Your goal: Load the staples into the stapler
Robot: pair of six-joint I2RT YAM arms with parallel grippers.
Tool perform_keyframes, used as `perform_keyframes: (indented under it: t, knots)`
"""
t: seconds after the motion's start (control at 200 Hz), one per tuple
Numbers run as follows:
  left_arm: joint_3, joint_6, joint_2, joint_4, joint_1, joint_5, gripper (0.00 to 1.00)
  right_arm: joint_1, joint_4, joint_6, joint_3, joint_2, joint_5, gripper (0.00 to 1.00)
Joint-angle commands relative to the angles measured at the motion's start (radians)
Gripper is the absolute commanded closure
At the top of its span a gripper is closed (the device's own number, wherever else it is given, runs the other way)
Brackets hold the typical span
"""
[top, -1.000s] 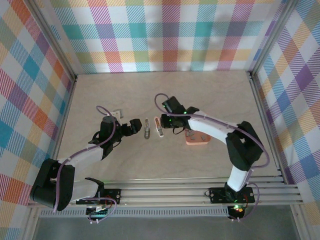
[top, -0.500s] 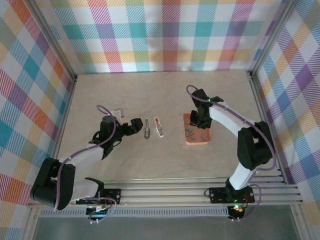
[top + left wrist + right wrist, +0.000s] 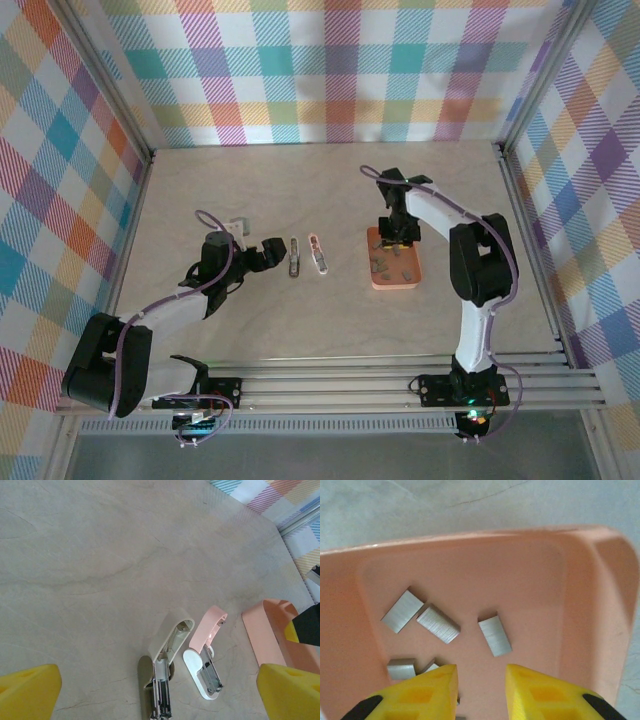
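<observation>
Right gripper point(image 3: 481, 678) has swung over from the stapler point(image 3: 202, 662) in the last second and now hangs over the orange tray point(image 3: 587, 605). Its jaws are only a little apart with nothing between them, so no pick yet. The staples point(image 3: 439, 624) lie loose on the tray floor right under the fingertips, a few short grey strips pointing every which way.

Left gripper point(image 3: 269, 253) hasn't budged. It's still spread wide and empty, hovering just beside the stapler on the surface point(image 3: 90, 555). From the left wrist view the stapler looks flipped open with its metal channel showing, and a second pink-and-white one point(image 3: 167, 640) lies next to it, also open.

So my read: the right arm has gone off to fetch a strip. Nothing is loaded yet, and the fiddly bit is next, pinching one flat little strip off the tray floor without nudging the others.
</observation>
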Motion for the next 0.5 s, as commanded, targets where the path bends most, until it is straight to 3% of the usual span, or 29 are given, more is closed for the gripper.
perform_keyframes:
  t: [0.0, 0.495]
  knots:
    - [0.001, 0.022, 0.007, 0.027, 0.016, 0.015, 0.00, -0.017, -0.037, -0.065, 0.032, 0.014, -0.003, 0.69]
    - [0.001, 0.024, 0.015, 0.032, 0.016, 0.022, 0.00, -0.043, -0.034, -0.148, 0.071, 0.063, -0.062, 0.70]
